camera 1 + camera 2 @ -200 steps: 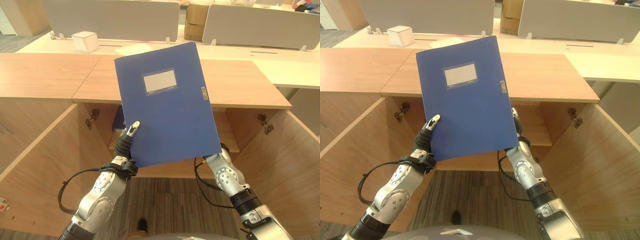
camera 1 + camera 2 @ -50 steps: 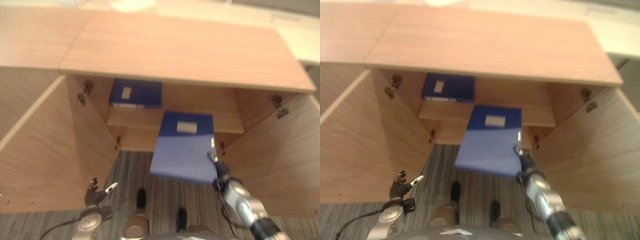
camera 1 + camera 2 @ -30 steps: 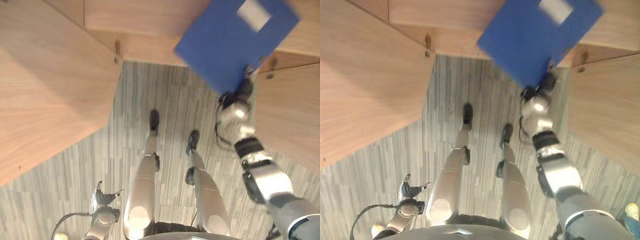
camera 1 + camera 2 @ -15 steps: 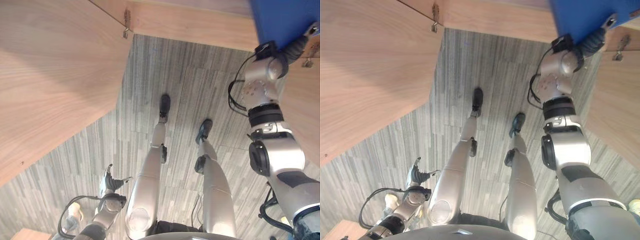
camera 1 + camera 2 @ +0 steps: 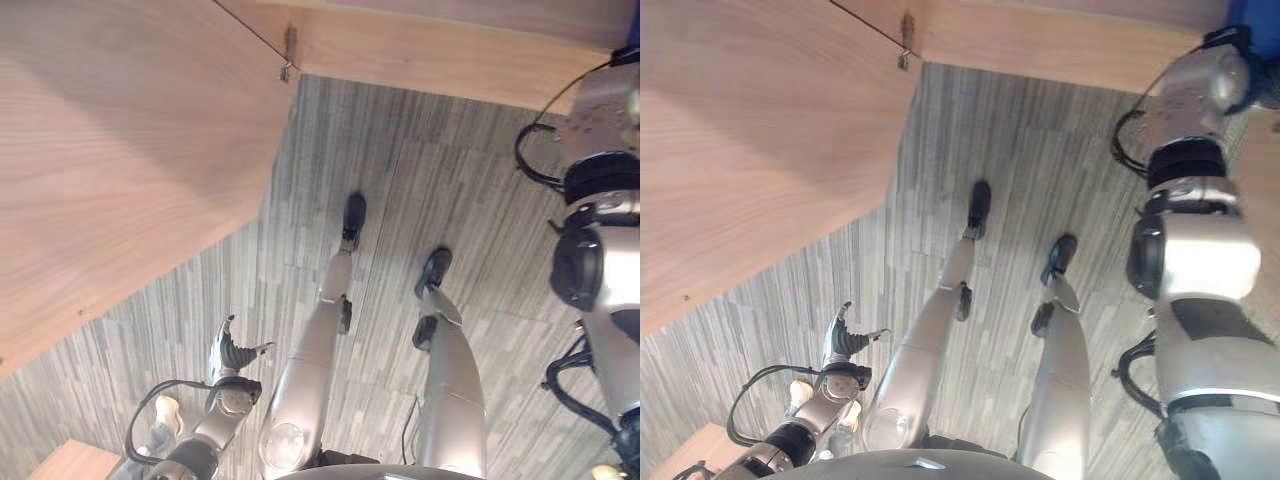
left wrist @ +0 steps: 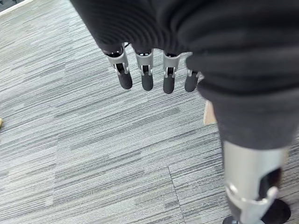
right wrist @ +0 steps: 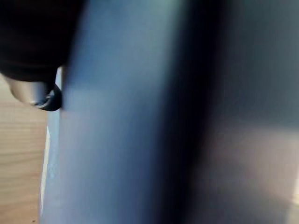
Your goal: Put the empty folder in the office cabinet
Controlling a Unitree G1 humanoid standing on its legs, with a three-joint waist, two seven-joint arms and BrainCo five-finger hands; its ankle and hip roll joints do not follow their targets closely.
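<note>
Two hands, one blue folder up at the cabinet
From the head: corner of folder [image 5: 1253, 22] at 1 o'clock past the right arm, open cabinet door [image 5: 120, 150] at 10 o'clock, left hand [image 5: 235, 357] low at 7 o'clock. From its wrist: fingers [image 6: 145, 77] straight, slack, empty over grey carpet [image 6: 93, 154]. From the right wrist: folder's face tight against right hand [image 7: 33, 91]; grip impossible to tell

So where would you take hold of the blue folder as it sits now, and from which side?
Likely its near edge, from the robot's right. The blue folder is thin and flat, its broad face right alongside the right hand in the right wrist view, so a pinch across its thickness suits. The left hand hangs open low over the carpet, far off.
</note>
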